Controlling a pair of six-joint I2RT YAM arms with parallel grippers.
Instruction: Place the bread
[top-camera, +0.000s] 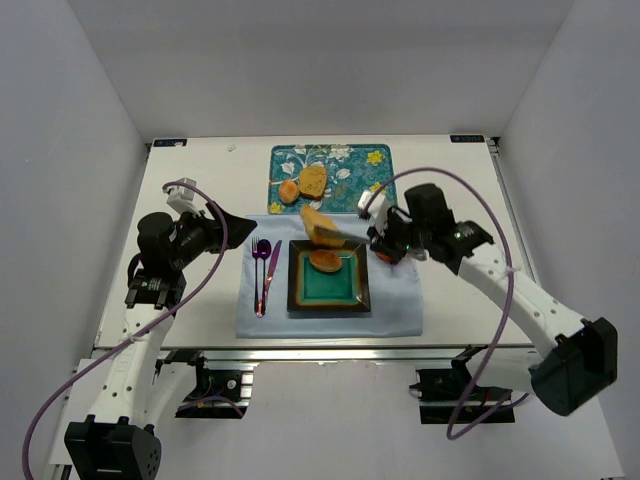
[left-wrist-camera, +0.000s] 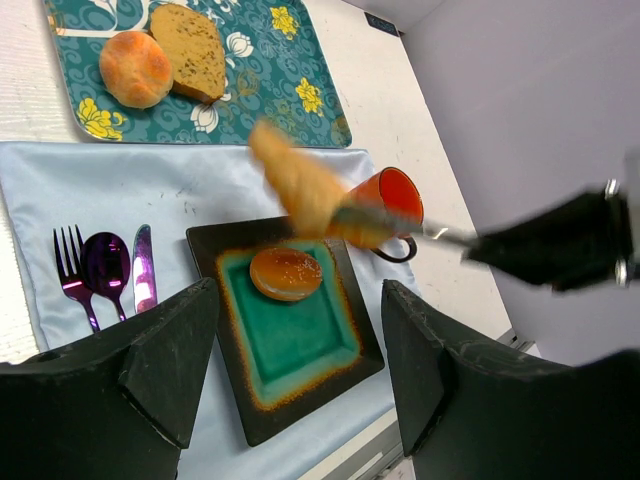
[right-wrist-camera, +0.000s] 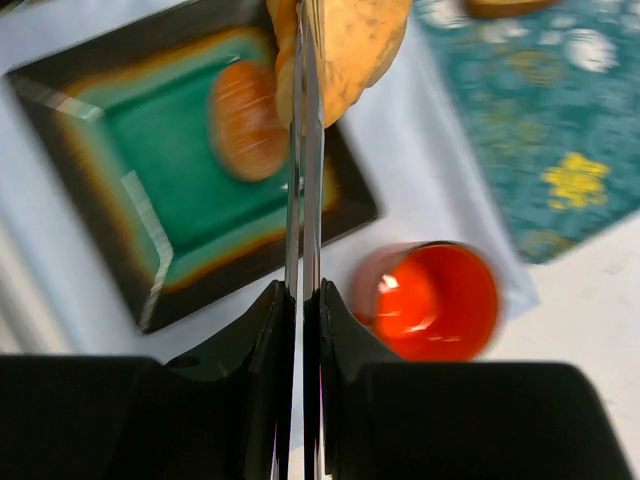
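My right gripper (top-camera: 376, 244) (right-wrist-camera: 300, 296) is shut on a pair of thin metal tongs (right-wrist-camera: 303, 170) (left-wrist-camera: 400, 222). The tongs pinch a tan slice of bread (top-camera: 318, 224) (left-wrist-camera: 298, 182) (right-wrist-camera: 348, 45), tilted in the air over the far edge of the square teal plate (top-camera: 364, 292) (left-wrist-camera: 300, 345) (right-wrist-camera: 130, 140). A round glazed bun (top-camera: 325, 261) (left-wrist-camera: 285, 273) (right-wrist-camera: 243, 120) lies on the plate. My left gripper (top-camera: 236, 228) (left-wrist-camera: 300, 372) hovers open to the left of the plate with nothing between its fingers.
A patterned teal tray (top-camera: 345, 160) (left-wrist-camera: 270, 70) at the back holds a brown bread slice (top-camera: 314, 180) (left-wrist-camera: 192, 48) and a round roll (top-camera: 289, 190) (left-wrist-camera: 134, 68). Purple cutlery (top-camera: 264, 268) (left-wrist-camera: 105, 270) lies left of the plate on the light-blue mat (top-camera: 400, 300). An orange cup (left-wrist-camera: 392, 192) (right-wrist-camera: 436, 300) stands right of the plate.
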